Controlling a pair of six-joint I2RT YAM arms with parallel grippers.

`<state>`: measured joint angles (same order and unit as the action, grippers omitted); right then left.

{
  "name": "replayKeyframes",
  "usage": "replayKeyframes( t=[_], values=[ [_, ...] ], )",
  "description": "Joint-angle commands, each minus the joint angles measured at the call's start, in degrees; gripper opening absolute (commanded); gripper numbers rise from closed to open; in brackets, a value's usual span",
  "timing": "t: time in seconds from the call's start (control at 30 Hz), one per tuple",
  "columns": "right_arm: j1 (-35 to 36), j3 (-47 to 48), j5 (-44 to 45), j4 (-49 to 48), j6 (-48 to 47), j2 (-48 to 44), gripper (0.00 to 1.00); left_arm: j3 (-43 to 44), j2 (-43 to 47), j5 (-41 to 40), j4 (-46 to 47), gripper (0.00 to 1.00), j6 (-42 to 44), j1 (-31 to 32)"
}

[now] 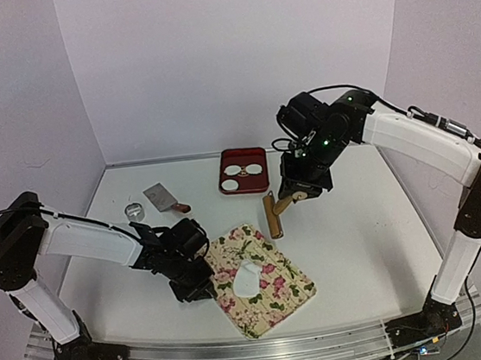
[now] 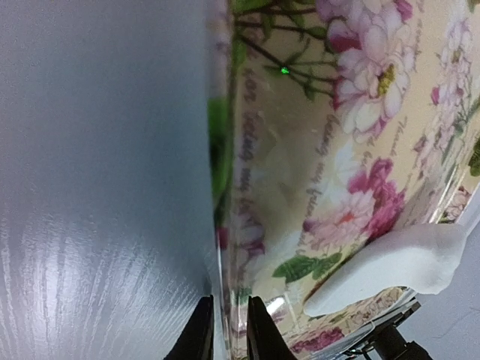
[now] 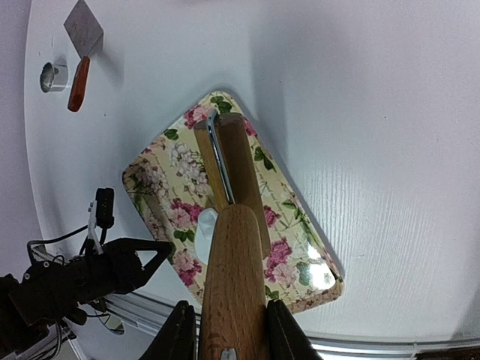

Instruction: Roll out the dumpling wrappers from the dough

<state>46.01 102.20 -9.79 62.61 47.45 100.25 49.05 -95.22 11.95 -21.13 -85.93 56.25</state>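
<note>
The dough (image 1: pixel 250 279) lies near the middle of the flowered mat (image 1: pixel 276 302), a ragged white patch pressed fairly flat. The mat sits skewed on the worktop (image 1: pixel 360 236), close to the near edge.

The left gripper (image 1: pixel 198 280) is down low at the mat's left edge. From its own camera the two fingers (image 2: pixel 199 337) stand close together with the edge of the mat running between them. I cannot tell whether the jaws are pinching the mat or only straddling it.

The right gripper (image 1: pixel 298 189) hangs above the worktop between the mat and the red tray (image 1: pixel 242 151), jaws clenched on the handle of a wooden rolling pin (image 1: pixel 273 215). The pin slopes down and away from the gripper, off the mat's far corner, and seems clear of the dough.

The wrappers (image 1: pixel 234 171) are in the red tray at the back, at least two small white rounds lying side by side.

To the left of the tray lie a metal scraper (image 1: pixel 162 195) with a reddish handle and, just beside it, a small metal ring (image 1: pixel 135 211).
</note>
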Motion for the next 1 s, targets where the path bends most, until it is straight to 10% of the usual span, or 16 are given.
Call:
replayKeyframes(
  t=[0.0,0.27,0.67,0.97],
  values=[
    [-2.01,-0.17,-1.50,-1.06,-3.73,-2.51,0.00,3.81,-1.06,-0.64,-2.45,0.30,-1.23,0.88],
    [-3.10,-0.87,-3.09,-0.91,-6.01,-3.70,0.00,5.06,7.50,-6.55,-9.20,0.88,2.43,-1.10],
    [-3.06,-2.59,-5.90,-3.59,-1.23,-0.54,0.00,15.84,1.85,-3.41,-14.63,0.92,50.31,-14.68],
    [-2.76,-6.72,-6.40,-9.29,6.85,-2.69,0.00,29.99,-11.64,-7.12,-19.45,0.90,65.56,-14.68]
  ],
)
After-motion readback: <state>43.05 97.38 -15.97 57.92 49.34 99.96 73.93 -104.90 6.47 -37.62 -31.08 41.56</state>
